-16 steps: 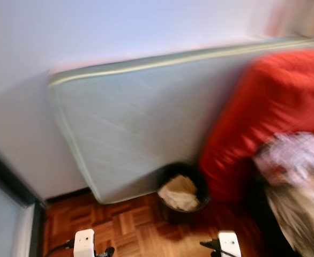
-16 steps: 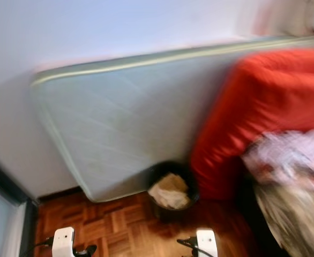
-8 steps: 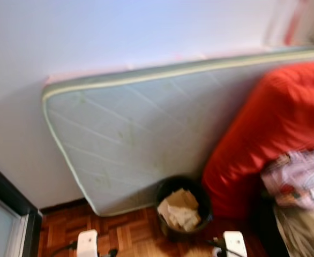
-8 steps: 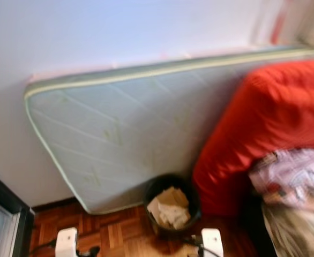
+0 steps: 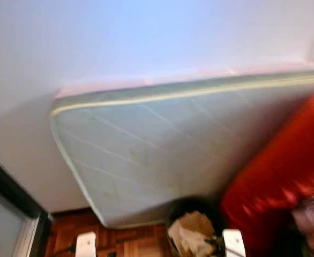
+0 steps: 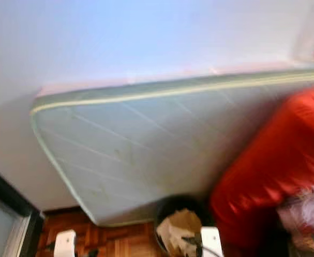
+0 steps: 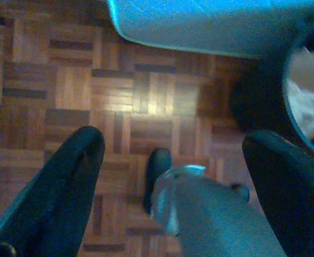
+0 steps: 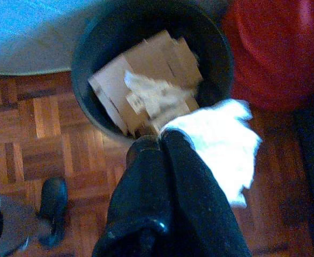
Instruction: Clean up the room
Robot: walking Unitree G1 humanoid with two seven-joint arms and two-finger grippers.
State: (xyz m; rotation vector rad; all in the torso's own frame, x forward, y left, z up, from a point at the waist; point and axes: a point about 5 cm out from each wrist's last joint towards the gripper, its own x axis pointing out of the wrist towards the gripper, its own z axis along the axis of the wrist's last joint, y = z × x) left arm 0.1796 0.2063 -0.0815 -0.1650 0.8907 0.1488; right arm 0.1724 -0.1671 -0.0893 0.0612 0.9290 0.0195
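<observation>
Nearest, in the right wrist view: right gripper with its two black fingers pressed together on a crumpled white tissue, held at the rim of a black waste bin, the tissue partly over the bin's edge and partly over the parquet floor. Inside the bin, pieces of brown cardboard and pale crumpled paper. In the left wrist view: left gripper hanging above the parquet with its black fingers spread wide apart and nothing between them, a silver leg and a dark foot below, the bin's rim at one edge. From the head camera, blurred: white wrist housings of both arms at the bottom edge, the bin with cardboard between them and nearer the right one. Just behind the bin, a pale green quilted mattress standing on its long side, leaning against a white wall. Beside the bin on the right, a red bedcover draped over a bulk, with patterned fabric at its lower right. At far left, a dark door frame.
</observation>
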